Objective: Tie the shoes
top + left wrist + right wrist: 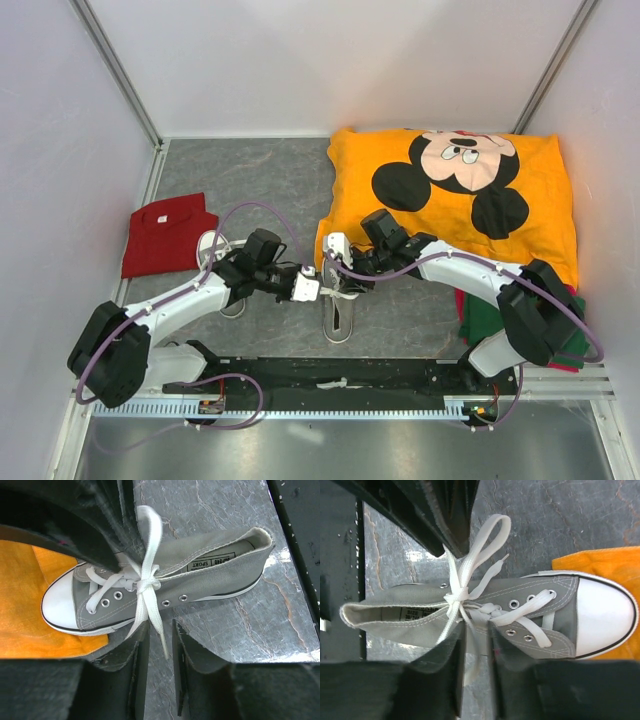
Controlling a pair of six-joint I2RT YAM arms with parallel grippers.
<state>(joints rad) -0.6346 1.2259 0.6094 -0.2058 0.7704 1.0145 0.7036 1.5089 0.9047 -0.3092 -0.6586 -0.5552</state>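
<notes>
Left gripper [160,626] and right gripper [477,628] each stand narrowed around a strand of white lace [145,586] — pinched or merely beside it, I cannot tell. The grey shoe [338,318] lies mid-table, long axis near-to-far, toe far on the orange cloth [450,215], heel near. The second shoe [212,247], further left, is mostly hidden behind the left arm [180,300].

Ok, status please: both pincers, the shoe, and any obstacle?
Left pincer, right pincer: each straddles a lace strand, gap narrow, grip unconfirmed. Grey shoe: knot formed, two loops showing. Toe on orange cloth; no other obstacle seen.
</notes>
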